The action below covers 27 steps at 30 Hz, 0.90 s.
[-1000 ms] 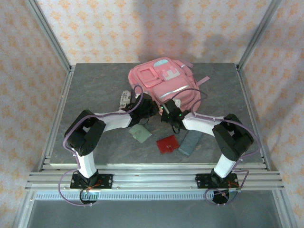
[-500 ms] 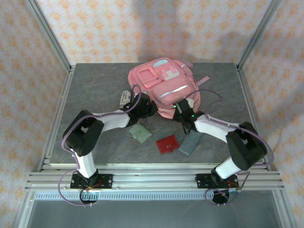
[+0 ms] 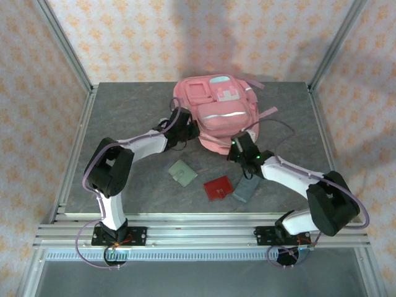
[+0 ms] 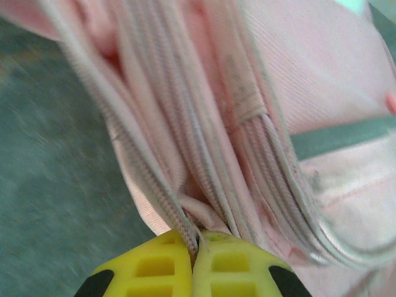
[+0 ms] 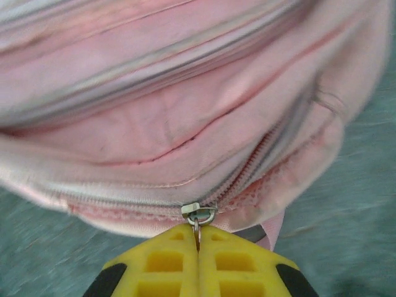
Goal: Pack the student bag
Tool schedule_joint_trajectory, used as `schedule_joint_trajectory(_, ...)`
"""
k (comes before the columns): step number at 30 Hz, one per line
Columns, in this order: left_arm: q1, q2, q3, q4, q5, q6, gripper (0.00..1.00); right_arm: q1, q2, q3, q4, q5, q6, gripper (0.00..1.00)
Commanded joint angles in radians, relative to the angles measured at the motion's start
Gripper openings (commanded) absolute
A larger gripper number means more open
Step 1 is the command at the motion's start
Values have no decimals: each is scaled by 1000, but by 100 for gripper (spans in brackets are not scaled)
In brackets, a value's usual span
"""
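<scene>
- The student bag (image 3: 218,114) lies at upper centre of the overhead frame.
- Left gripper (image 4: 195,242): at the bag's lower-left edge, jaws pressed together on a ribbed fabric seam.
- Right gripper (image 5: 198,238): at the lower-right edge, pinching the metal zip pull (image 5: 198,214).
- Both arms are stretched forward and angled inward.

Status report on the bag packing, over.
Left gripper shut on edge seam of large pink fabric backpack. Right gripper shut on its metal zip pull. Red flat wallet, grey pouch on table nearby, unpacked.
</scene>
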Motion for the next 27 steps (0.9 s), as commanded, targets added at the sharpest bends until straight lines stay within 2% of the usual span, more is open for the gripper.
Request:
schedule_joint_trajectory(1,64,-1,112,20,-94,60,9,80,40,46,48,-92,38,0)
schedule_joint_trajectory(3,87,-16,127,1,-95,60,37,104,73,70,110,-132,55,0)
schedule_joint_trajectory(4,91,-30,124,-6,-96,60,47,109,93,79,133,-147,62,0)
schedule_joint_trajectory(6,90,-73,78,1,-79,43,59,113,131,100,165,-165,75,0)
schedule_joint_trajectory(9,74,-162,-66,59,-33,-34,66,113,171,110,198,-181,77,0)
schedule_joint_trajectory(14,-27,-246,-273,139,-63,-143,75,113,196,103,209,-188,68,0)
schedule_joint_trajectory(19,-110,-168,-274,170,-77,-211,79,113,190,92,214,-185,63,0)
schedule_joint_trajectory(24,-151,-34,-167,157,-109,-232,77,113,180,81,219,-176,62,0)
schedule_joint_trajectory(26,-150,6,-137,157,-131,-239,63,114,176,83,208,-164,57,0)
schedule_joint_trajectory(27,-148,20,-123,149,-146,-239,46,113,177,87,193,-147,53,0)
